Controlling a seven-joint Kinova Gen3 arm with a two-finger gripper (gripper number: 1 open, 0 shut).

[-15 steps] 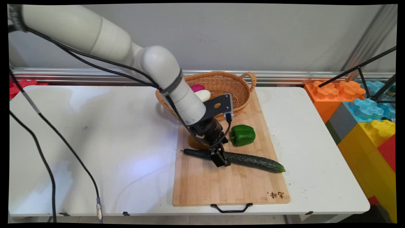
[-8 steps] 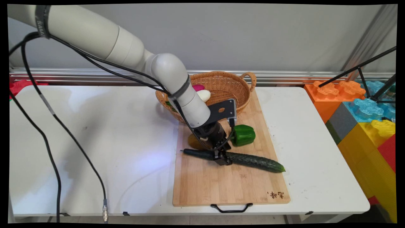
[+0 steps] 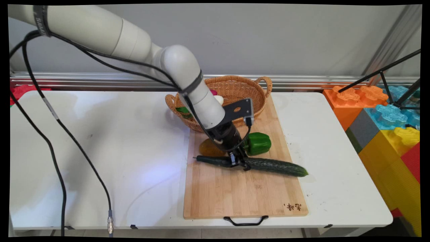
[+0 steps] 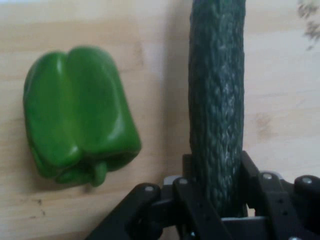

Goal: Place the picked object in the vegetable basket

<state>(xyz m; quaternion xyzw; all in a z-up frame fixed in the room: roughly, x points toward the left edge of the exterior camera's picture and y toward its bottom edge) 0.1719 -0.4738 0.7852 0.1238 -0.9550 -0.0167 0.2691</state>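
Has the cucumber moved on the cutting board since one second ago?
Yes. The cucumber, clamped in the gripper, has shifted right; its tip now overhangs the cutting board edge.

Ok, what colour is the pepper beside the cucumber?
Bright green bell pepper, clearest in the hand view.

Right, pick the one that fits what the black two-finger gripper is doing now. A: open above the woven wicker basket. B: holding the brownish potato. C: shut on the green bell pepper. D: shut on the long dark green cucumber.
D: the black two-finger gripper is clamped on the long dark green cucumber, while the green bell pepper lies apart beside it.
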